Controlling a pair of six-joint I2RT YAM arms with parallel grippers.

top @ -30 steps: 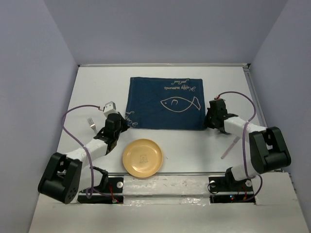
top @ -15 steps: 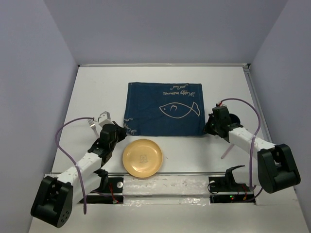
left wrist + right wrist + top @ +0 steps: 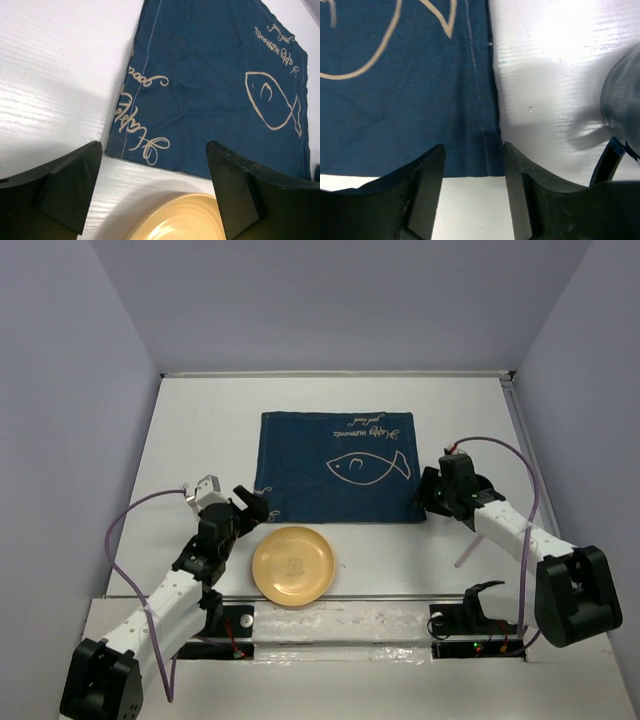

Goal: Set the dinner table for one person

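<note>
Yellow round shallow plate [image 3: 293, 565], empty, on the white rectangular dinner table [image 3: 200, 420].
Left gripper [image 3: 243, 506] wide open, right gripper [image 3: 432, 500] part open; both empty, at the dark blue cloth placemat's [image 3: 335, 466] near corners.

The dinner table [image 3: 200, 430] carries a blue placemat [image 3: 335, 465], yellow plate [image 3: 292, 565], possibly a straw [image 3: 468, 550].

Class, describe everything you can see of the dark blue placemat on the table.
The placemat is a dark blue, rectangular cloth with stitched hems, lying flat on the white table. A cream outline of a fish and lines of cursive lettering are printed on it. The yellow plate sits just off its near edge, apart from it. The left pincer hovers at its near left corner, the right pincer at its near right corner; neither grips it.
</note>
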